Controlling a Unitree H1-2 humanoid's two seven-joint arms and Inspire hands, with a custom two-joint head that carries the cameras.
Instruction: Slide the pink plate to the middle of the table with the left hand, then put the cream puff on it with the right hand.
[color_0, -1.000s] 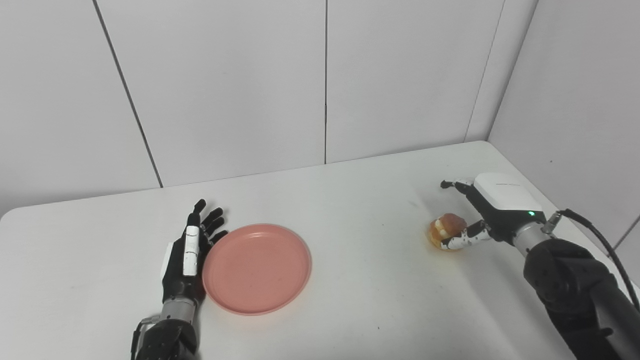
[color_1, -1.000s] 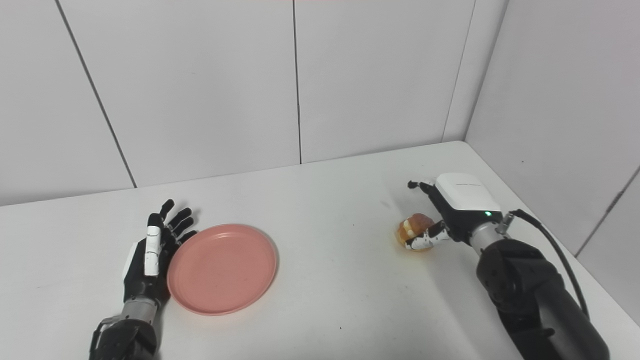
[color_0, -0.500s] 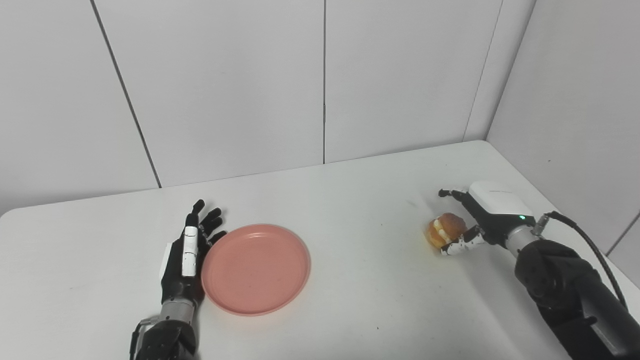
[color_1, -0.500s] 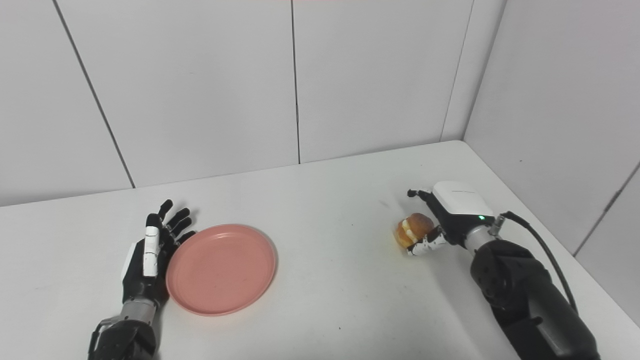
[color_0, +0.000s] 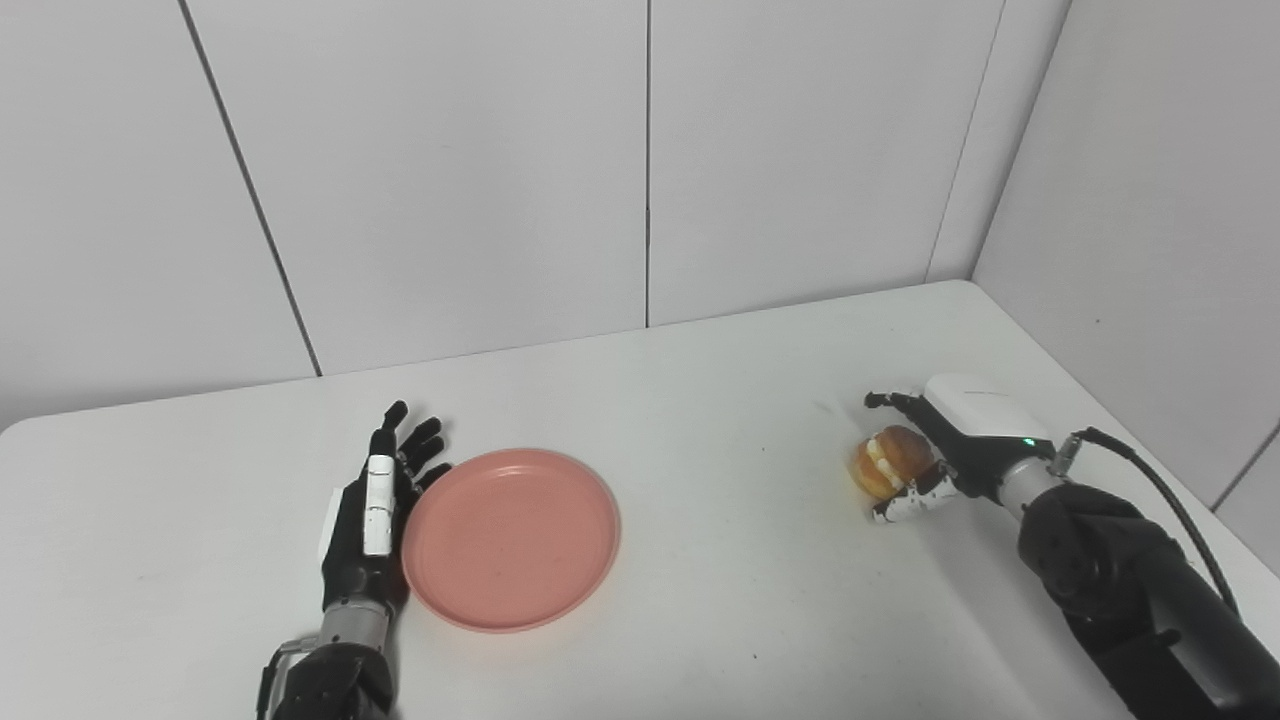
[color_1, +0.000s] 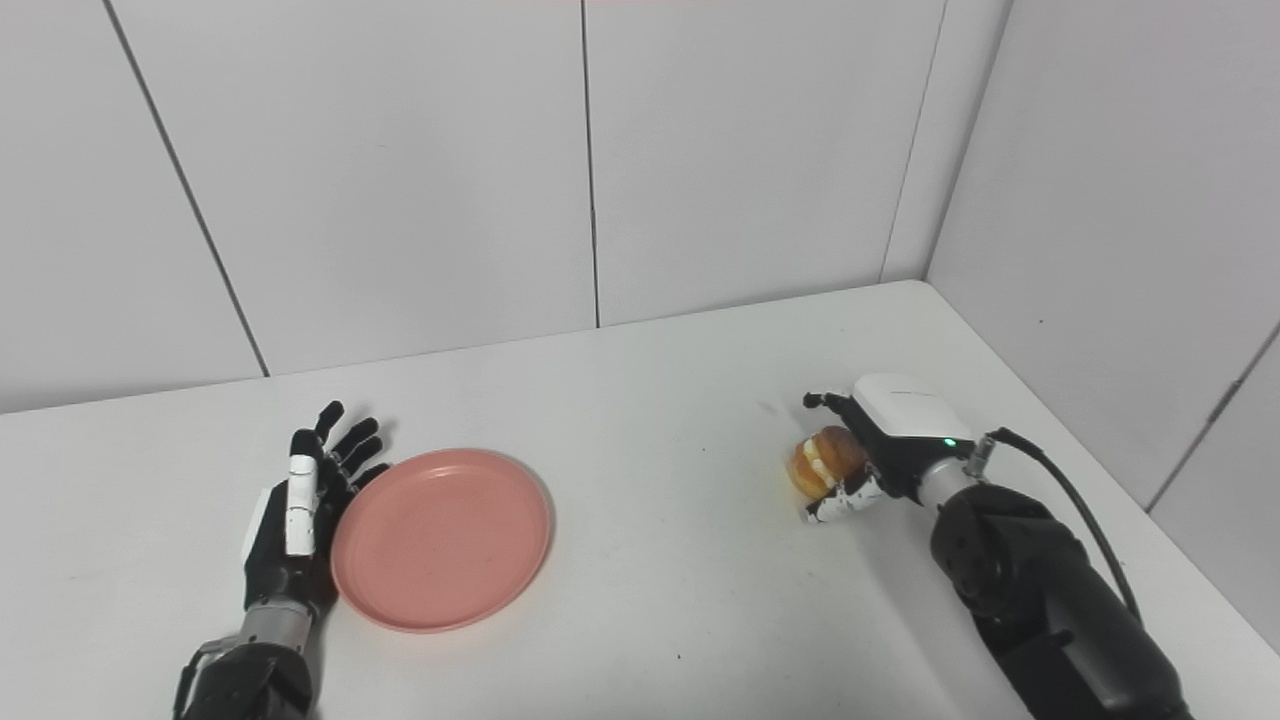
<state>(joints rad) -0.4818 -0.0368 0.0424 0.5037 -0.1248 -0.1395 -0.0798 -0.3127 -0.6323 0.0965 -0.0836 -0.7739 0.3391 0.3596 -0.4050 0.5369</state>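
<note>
Left eye view: the left hand (color_0: 368, 505) rests on its side with fingers spread, holding nothing, its edge against the left rim of the one pink plate (color_0: 511, 537). Well to the right of that smooth, round, shallow plate, the right hand (color_0: 948, 448) cups the single cream puff (color_0: 890, 461), golden with a pale filling, on the matte white table (color_0: 700, 420), thumb and fingers not fully closed.

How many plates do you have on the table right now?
1. The pink plate lies flat on the white table, left of centre, its left rim against the open left hand. Nothing on the table could hide another plate.
</note>
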